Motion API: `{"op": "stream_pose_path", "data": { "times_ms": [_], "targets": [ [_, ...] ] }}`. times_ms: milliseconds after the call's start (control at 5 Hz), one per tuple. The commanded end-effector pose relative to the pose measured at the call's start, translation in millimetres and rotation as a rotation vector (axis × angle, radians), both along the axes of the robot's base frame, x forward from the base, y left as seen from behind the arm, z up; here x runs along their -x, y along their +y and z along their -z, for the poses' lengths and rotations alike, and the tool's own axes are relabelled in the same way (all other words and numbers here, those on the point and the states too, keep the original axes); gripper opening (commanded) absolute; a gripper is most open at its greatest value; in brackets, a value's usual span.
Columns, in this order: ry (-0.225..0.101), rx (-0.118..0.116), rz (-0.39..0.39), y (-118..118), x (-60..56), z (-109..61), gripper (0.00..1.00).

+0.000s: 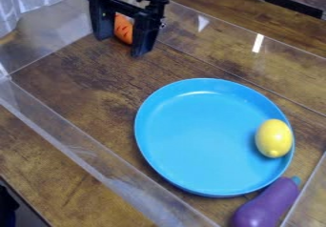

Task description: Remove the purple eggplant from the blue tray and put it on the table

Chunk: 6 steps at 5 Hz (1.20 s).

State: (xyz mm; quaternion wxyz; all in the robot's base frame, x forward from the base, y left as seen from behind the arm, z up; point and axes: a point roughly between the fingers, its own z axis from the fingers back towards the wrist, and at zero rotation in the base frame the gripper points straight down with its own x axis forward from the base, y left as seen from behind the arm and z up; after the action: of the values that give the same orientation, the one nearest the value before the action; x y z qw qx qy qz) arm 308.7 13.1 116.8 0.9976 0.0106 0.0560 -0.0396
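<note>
1. Camera view: black robot gripper (pixel 125 42) reaches down at the far side, fingers apart.
2. Glossy purple elongated toy eggplant (pixel 266 204) lies on the dark brown wood-grain table (pixel 76 88), beside the round sky-blue plastic tray (pixel 197 135).

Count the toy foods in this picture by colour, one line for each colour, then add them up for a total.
Purple: 1, the toy eggplant
Yellow: 1, the toy lemon
Orange: 1, the toy carrot, partly hidden behind the gripper
Total: 3
</note>
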Motion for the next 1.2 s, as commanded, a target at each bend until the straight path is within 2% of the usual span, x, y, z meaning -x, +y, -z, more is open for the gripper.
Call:
{"op": "stream_pose_path", "data": {
  "times_ms": [0, 800, 1000],
  "targets": [
    [-0.058, 0.004, -0.012, 5.4, -8.9, -14.1, 1.0],
    [-0.044, 0.007, -0.025, 10.9, -10.2, -13.9, 1.0],
    [-0.041, 0.015, -0.024, 10.8, -10.0, -13.5, 1.0]
  ]
}}
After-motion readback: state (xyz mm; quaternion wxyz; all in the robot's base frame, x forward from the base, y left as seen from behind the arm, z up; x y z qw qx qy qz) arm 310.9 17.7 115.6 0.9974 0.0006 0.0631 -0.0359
